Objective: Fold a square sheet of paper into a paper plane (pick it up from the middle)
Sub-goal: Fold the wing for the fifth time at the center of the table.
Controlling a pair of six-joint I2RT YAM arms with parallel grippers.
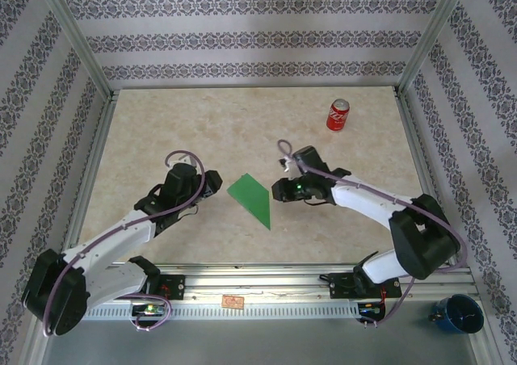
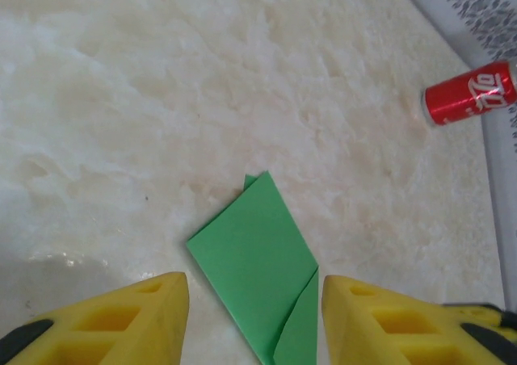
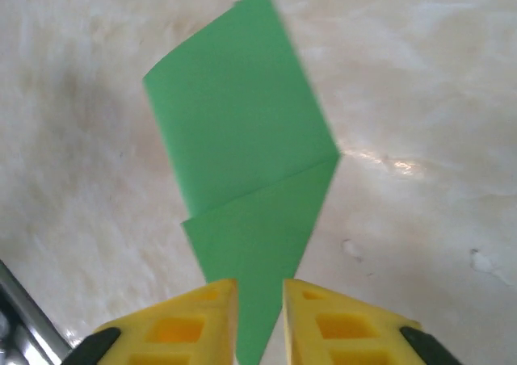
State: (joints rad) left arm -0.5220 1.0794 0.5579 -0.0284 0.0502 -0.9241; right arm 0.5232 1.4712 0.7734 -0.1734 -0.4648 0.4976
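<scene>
The bright green sheet of paper point(image 1: 249, 197) lies flat on the table, folded into a narrow pointed shape with a flap over its near end. My left gripper point(image 1: 216, 183) sits just left of it, open. In the left wrist view the paper point(image 2: 254, 260) runs down between the widely spread yellow fingers point(image 2: 145, 316) of that gripper point(image 2: 255, 288). My right gripper point(image 1: 277, 190) is at the paper's right side. In the right wrist view the paper's point(image 3: 238, 139) pointed end passes through the narrow gap of that gripper point(image 3: 260, 288), whose jaws stand slightly apart without pinching it.
A red soda can point(image 1: 338, 115) stands upright at the back right of the table point(image 1: 202, 131), also in the left wrist view point(image 2: 470, 95). A blue cup point(image 1: 457, 312) sits off the table at the near right. Metal frame rails border the table.
</scene>
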